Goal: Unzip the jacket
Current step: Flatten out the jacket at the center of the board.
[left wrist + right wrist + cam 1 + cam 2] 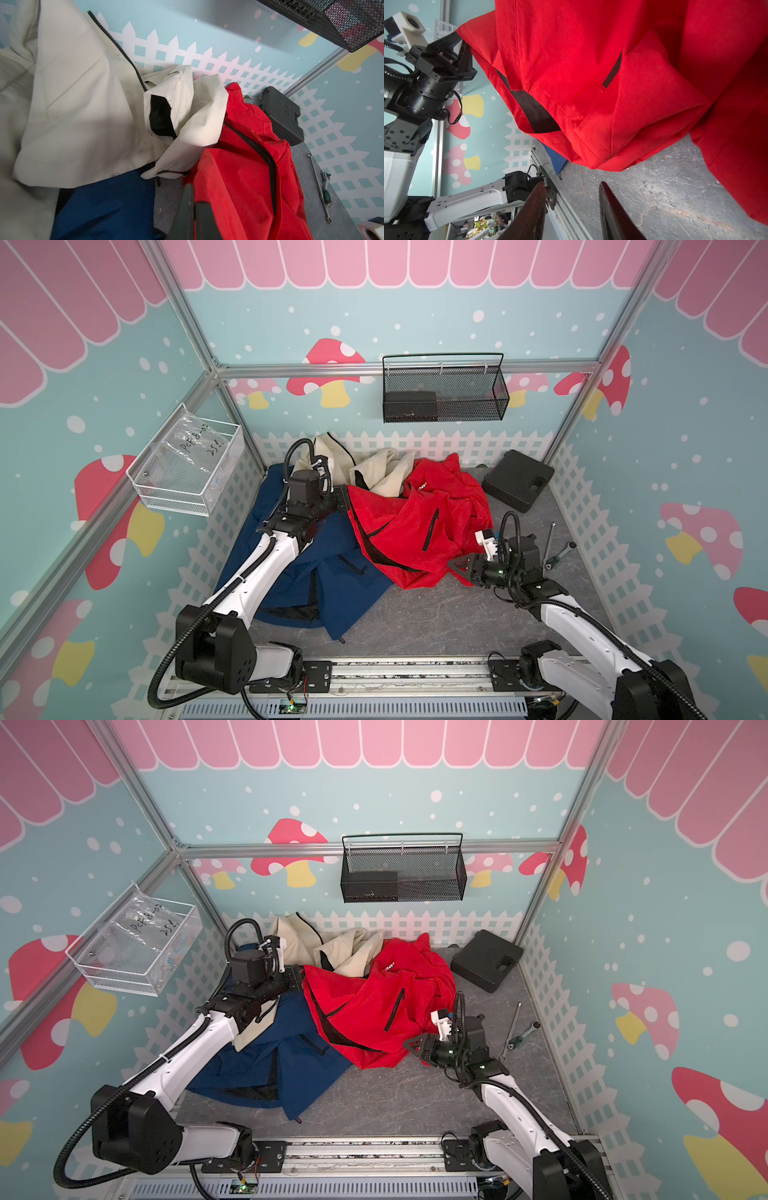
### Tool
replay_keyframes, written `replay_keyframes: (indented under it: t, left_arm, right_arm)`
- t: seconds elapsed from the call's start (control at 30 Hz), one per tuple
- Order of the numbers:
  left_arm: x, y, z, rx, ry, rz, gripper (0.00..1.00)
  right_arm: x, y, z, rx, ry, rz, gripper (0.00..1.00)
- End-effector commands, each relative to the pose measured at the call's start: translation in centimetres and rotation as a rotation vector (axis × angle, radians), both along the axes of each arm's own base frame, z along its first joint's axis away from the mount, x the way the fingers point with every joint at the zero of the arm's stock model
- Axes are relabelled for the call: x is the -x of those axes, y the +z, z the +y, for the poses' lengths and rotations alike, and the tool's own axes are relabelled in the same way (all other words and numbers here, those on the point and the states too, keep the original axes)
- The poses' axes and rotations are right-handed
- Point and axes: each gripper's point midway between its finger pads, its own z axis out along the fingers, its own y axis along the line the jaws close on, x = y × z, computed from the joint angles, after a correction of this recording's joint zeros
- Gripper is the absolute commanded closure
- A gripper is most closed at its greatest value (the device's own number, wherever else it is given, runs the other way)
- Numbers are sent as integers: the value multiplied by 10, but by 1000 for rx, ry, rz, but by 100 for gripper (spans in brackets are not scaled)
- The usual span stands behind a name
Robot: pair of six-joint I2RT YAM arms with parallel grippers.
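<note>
Your right gripper (pixel 572 184), jaws apart and empty, hovers at the 5 o'clock hem of the red jacket (pixel 415 526) heaped mid-table, while your left gripper (pixel 344 498) stands clenched on its 9 o'clock edge, probably to anchor the cloth so the zipper (pixel 257 149) can run.

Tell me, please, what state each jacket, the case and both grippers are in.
red jacket: crumpled, one edge held up, black lining showing.
blue jacket: spread flat, black lining exposed.
cream jacket: heaped, zip edge apart.
black case: closed.
left gripper: shut on the red jacket.
right gripper: open, empty.
</note>
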Motion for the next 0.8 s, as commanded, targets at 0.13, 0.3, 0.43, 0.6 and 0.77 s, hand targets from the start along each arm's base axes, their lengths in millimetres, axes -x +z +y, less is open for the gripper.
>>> replay_keyframes:
  t: [0.13, 0.3, 0.43, 0.6, 0.77]
  left_arm:
    - [6, 7, -1, -10, -11, -32, 100]
    - [6, 7, -1, -16, -14, -34, 100]
    - [6, 5, -2, -20, -16, -33, 100]
    - [8, 8, -3, -18, -24, -42, 100]
    - [9, 10, -7, 2, -43, -54, 100]
  right_arm:
    - [-5, -15, 0, -16, -46, 52, 57]
    - [-13, -18, 1, -15, -58, 41, 66]
    - [-18, -23, 5, -14, -51, 56, 65]
    - [-23, -30, 7, 0, -58, 84, 62]
    - [-31, -25, 8, -2, -73, 54, 62]
